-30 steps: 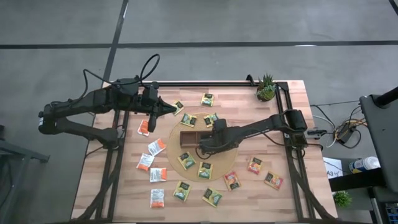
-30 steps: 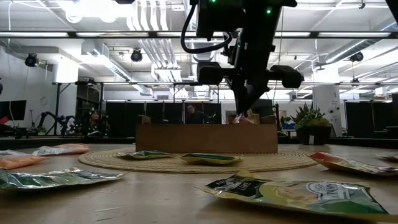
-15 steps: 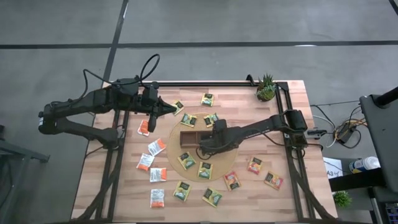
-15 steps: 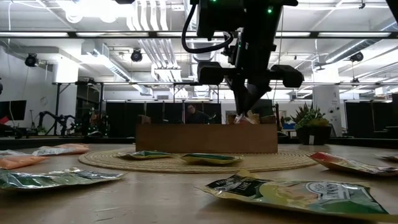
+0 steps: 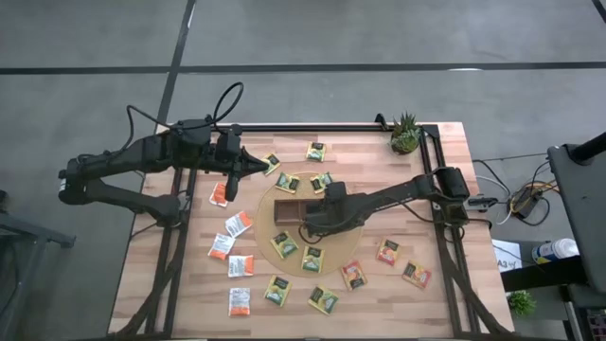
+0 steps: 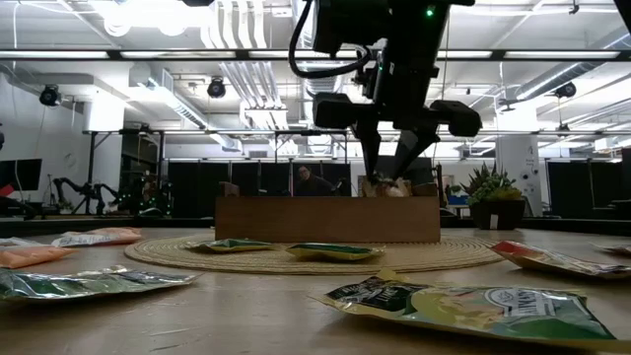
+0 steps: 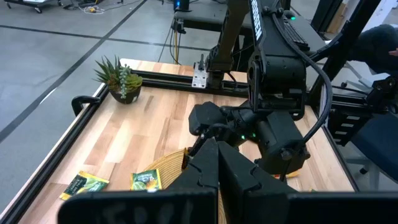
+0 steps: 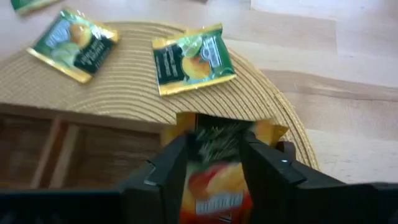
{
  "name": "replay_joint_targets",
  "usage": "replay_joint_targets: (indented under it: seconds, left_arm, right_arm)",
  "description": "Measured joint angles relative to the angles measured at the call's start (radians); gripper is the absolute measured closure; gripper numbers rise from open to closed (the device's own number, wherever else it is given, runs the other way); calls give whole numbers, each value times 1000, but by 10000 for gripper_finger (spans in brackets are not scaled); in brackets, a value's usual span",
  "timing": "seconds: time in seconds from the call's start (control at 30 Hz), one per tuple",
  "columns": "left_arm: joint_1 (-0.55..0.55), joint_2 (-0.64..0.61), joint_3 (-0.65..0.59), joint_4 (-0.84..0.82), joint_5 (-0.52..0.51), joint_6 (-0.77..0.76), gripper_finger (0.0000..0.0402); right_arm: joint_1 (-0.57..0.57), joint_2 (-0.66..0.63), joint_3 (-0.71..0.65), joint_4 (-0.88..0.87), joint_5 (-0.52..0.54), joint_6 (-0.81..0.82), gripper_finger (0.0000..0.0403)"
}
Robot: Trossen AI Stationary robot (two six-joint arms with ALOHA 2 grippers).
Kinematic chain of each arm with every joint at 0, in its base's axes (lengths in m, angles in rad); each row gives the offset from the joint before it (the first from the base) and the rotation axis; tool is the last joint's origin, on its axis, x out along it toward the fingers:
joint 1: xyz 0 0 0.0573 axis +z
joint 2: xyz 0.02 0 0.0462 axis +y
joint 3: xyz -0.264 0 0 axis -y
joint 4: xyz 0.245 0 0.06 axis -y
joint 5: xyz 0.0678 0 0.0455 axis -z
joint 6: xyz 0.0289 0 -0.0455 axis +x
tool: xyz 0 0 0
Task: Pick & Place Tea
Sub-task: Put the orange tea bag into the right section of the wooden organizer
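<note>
1. Between the fingers (image 8: 163, 163) of the right gripper (image 8: 214, 171) sits an orange-red tea sachet (image 8: 214, 186). The jaws stand apart on either side of it, so it looks released rather than pinched, probably into the end compartment of the wooden tray (image 5: 287, 211) directly below.
2. The right arm reaches in low over the round woven mat (image 5: 348, 251), wrist pitched down, fingers pointing into the tray.
3. Ahead of that gripper, two yellow-green sachets (image 8: 193, 59) lie flat on the mat.
4. The left gripper (image 5: 262, 166) waits, fingers together and empty, high over the back-left part of the table, well apart from the tray.
</note>
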Motion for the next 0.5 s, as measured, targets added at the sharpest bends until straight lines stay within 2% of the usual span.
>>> replay_joint_targets:
  seconds: [0.17, 0.33, 0.5]
  left_arm:
    - [0, 0, 0, 0, 0, 0, 400]
    - [0, 0, 0, 0, 0, 0, 400]
    - [0, 0, 0, 0, 0, 3, 400]
  right_arm:
    - [0, -32, 0, -1, 12, -9, 220]
    - [0, -60, 0, -6, 30, -64, 212]
    - [0, -118, 0, -2, -24, -304, 211]
